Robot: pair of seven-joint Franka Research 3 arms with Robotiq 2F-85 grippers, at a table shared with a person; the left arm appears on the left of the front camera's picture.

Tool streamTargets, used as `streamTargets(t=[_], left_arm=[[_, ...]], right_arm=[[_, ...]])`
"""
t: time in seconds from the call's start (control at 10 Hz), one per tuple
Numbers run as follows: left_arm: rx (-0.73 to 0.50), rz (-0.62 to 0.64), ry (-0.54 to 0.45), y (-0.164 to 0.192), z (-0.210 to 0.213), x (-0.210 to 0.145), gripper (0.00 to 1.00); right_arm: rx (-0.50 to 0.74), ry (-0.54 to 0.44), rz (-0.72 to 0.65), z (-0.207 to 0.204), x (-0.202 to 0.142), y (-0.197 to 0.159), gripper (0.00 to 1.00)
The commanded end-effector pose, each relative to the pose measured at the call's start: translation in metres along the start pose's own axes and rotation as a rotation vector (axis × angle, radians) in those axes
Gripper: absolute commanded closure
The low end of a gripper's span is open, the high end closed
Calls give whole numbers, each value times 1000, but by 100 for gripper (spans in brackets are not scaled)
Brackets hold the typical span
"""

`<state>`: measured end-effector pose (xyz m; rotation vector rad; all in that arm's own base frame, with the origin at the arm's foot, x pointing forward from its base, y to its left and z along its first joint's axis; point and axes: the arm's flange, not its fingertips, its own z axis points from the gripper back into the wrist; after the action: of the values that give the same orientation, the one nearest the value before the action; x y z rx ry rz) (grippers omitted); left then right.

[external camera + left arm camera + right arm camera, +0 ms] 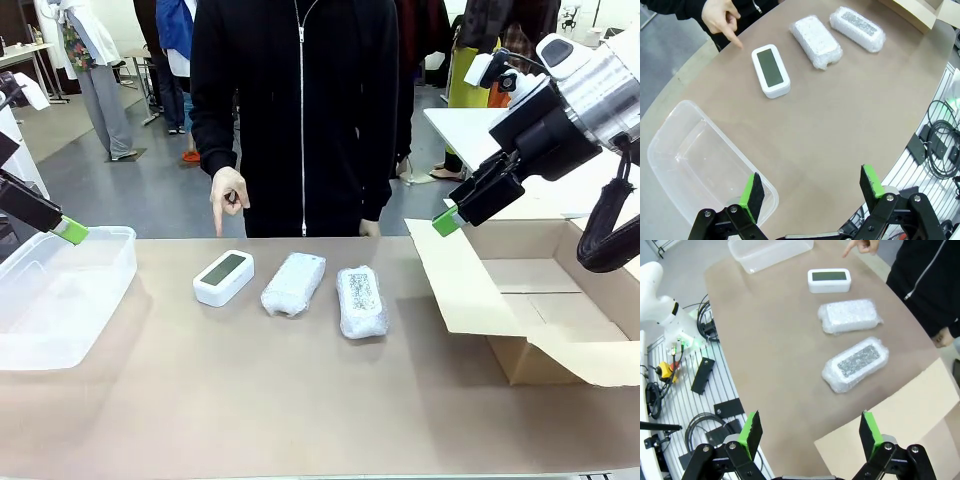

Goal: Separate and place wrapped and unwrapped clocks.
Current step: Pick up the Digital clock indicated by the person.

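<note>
Bare clock [223, 277], screen up, plain wrapped clock [293, 283] and speckled wrapped clock [362, 300] lie abreast on the counter [300, 400], long axes running toward the person [300, 100]. Left tool [811, 185] and right tool [809, 426] gape fully, empty, touching nothing

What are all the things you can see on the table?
bare clock: one, white, grey-green screen, left of row
plain wrapped clock: one, whitish, middle of row
speckled wrapped clock: one, whitish, dark panel, right of row
plastic tub: one, clear, table's left end
cardboard box: one, brown, open, table's right end
person's hand: one, black sleeve, pointing down behind bare clock
left gripper: one, black and green, open, over tub
right gripper: one, black and green, open, near box
</note>
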<state>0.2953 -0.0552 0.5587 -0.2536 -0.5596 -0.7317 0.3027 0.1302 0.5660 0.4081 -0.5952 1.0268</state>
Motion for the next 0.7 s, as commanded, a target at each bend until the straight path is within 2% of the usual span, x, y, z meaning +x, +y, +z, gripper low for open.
streamTargets(t=[0.0, 0.6], left_arm=[[4, 11, -1, 0, 1, 0, 0], [4, 11, -1, 0, 1, 0, 0]], right_arm=[[10, 4, -6, 1, -2, 0, 0], [10, 4, -6, 1, -2, 0, 0]])
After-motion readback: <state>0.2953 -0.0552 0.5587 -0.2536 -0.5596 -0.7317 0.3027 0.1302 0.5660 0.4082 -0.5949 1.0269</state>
